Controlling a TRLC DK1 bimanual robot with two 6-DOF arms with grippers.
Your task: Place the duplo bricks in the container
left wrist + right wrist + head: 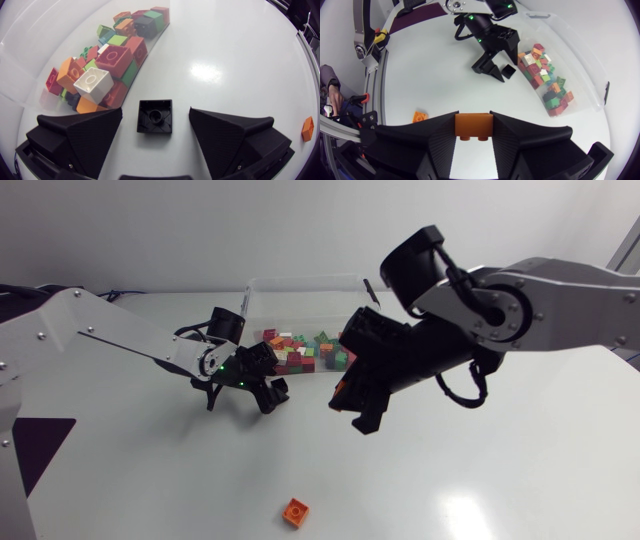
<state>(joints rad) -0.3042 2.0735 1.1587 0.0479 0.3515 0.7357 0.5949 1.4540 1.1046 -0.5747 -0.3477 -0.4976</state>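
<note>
Container (300, 280) on the bench (500, 470) already holds a mixed pile of bricks (305, 350). Right pincer (352, 412) grips an orange brick (474, 125), raised beside it. Left pincer (270, 392) hangs released astride a black brick (155, 116) just outside the wall. One loose orange brick (295, 512) lies well apart.

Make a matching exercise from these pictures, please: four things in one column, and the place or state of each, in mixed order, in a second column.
Things
1 black brick
2 white brick
3 left jaws
4 right jaws

Place or state
a shut on an orange brick
b in the clear box
c open
d on the table, between the left jaws, untouched

Pairs: 1-d, 2-b, 3-c, 4-a
</note>
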